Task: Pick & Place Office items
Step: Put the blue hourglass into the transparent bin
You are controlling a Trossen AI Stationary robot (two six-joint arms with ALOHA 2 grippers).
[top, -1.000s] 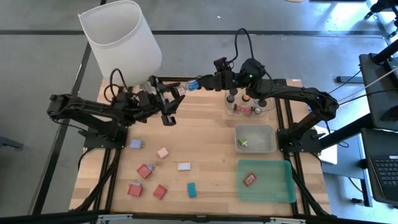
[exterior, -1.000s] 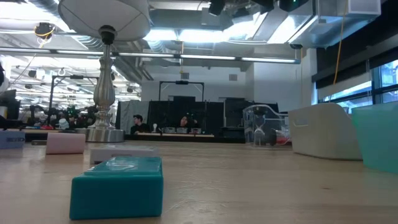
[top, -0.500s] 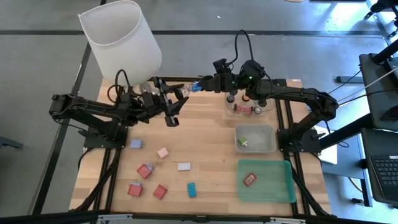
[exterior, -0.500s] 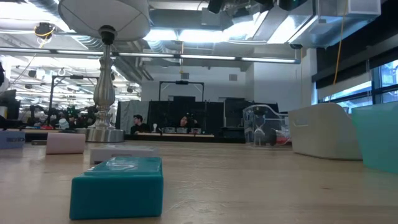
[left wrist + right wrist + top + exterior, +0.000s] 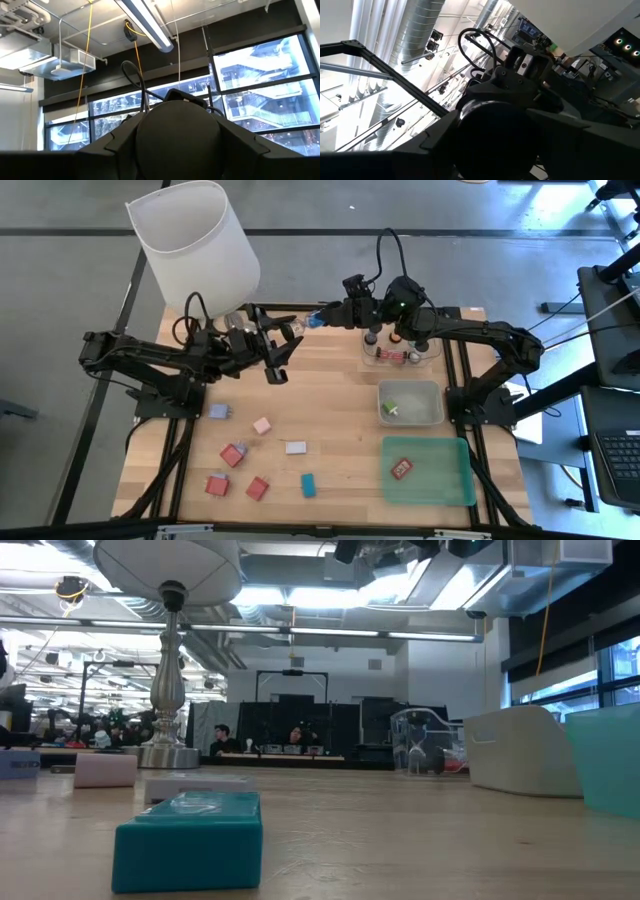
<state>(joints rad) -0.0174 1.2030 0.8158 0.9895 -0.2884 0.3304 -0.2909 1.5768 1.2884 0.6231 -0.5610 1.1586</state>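
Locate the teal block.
High view: the teal block lies near the table's front edge, right of a red block and below the white block.

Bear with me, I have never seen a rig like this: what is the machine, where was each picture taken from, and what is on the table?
It is a robot with two dark arms at a wooden table. The overhead picture shows everything. The low one looks level across the tabletop, past the teal block. The two wrist pictures point up at the ceiling.

The left end effector and right end effector meet near the lamp, with a blue-tipped piece between them. Which one grips it I cannot tell.

Red blocks, a pink block, a lavender block and a white block lie loose. A clear tray, grey tray and green tray sit on the right.
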